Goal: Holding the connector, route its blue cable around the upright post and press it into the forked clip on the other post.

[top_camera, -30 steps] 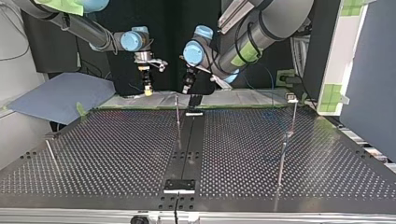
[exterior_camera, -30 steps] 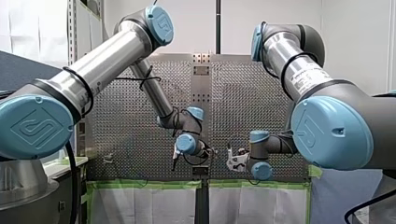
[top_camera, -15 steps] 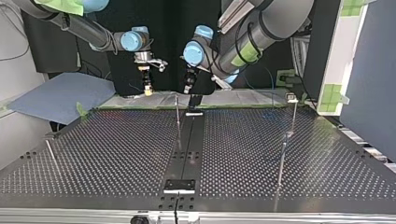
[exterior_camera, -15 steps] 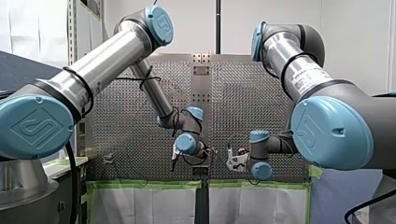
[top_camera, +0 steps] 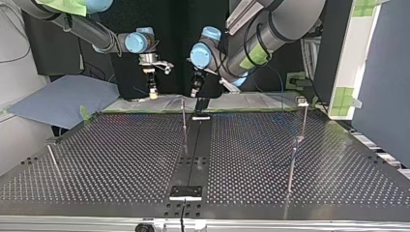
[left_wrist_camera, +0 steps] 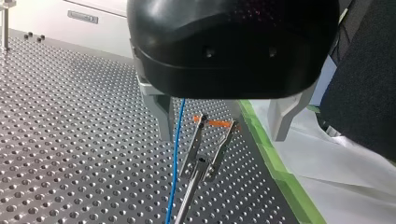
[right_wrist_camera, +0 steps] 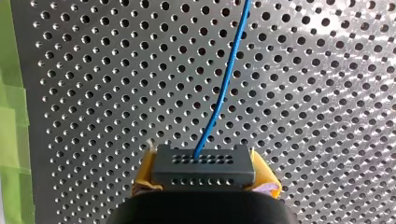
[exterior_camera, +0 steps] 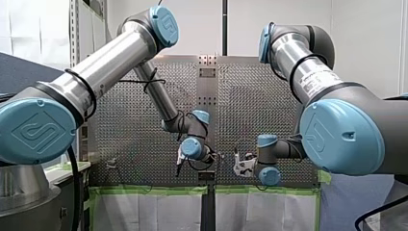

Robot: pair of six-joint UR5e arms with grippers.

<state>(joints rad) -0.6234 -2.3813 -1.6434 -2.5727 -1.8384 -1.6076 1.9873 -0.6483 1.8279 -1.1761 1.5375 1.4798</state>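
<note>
Perforated metal table (right_wrist_camera: pixel 327 116) fills the background of both wrist views, edged on one side with green tape (right_wrist_camera: pixel 11 116). At my right gripper (right_wrist_camera: pixel 205 169), two yellow pads (right_wrist_camera: pixel 145 170) clamp one connector (right_wrist_camera: pixel 204 163) from both sides. It is a dark grey rectangular block with two rows of small holes. The gripper's dark body hides the fingers behind the pads. One thin blue cable (right_wrist_camera: pixel 224 84) leaves the block's front face and runs ahead over the table until the picture cuts it off. My left gripper (left_wrist_camera: pixel 222 133) stands wide apart and grips nothing. Two pale metal fingers (left_wrist_camera: pixel 161 112) show under its black housing, which hides their roots. The cable passes between them, just beside one finger, its upper end hidden behind the housing. Beside the cable stands one forked clip (left_wrist_camera: pixel 201 164): two metal prongs with an orange strip (left_wrist_camera: pixel 215 123) across their tips. The cable lies outside the fork. Four thin posts (top_camera: pixel 183 118) can be counted in the top view, where the cable is too small to trace.
</note>
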